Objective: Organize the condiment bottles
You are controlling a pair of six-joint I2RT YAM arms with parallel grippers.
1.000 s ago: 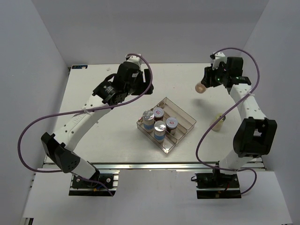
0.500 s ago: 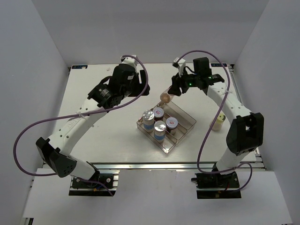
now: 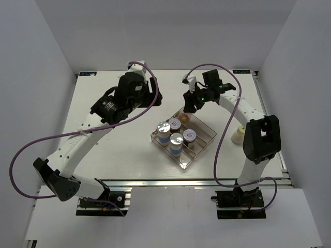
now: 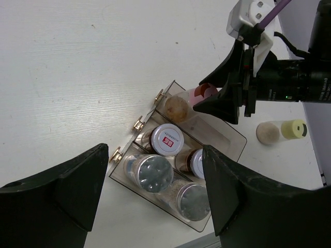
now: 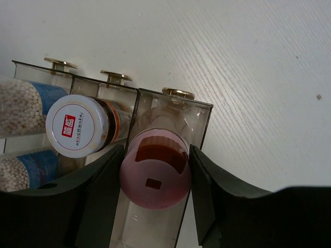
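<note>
1. Over the far end of the tray's (image 3: 207, 130) one free lane: right gripper (image 5: 155, 155) clamped on the pink-capped jar (image 5: 155, 178), cap up toward the wrist camera, just beside a red-marked-lid jar (image 5: 76, 124) in the middle lane.
2. Lower straight down with the jar upright and centred between the lane's two walls. Judged a snug fit, so allow no sideways drift that could catch the divider or nudge the neighbouring jar.
3. Release only once the base sits on the tray floor, then lift vertically clear of the rim before swinging away.
4. Left gripper (image 3: 151, 97): jaws apart, nothing between them, hanging above the table to the left of the tray. Best left well clear of the right arm during the placement.
5. Judged next in line: yellow-capped jar (image 4: 282, 130), standing upright on the table to the right of the tray, well apart from it.
6. Already standing in the tray: two silver-capped jars (image 4: 150, 173) in the outer lane and the two red-lidded ones in the middle lane.
7. Hard to make out:
   - Cannot tell whether the pink-capped jar's base touches the tray floor. Hidden by cap and fingers in the right wrist view, and by the arm from above.
   - Labels too small to read.
</note>
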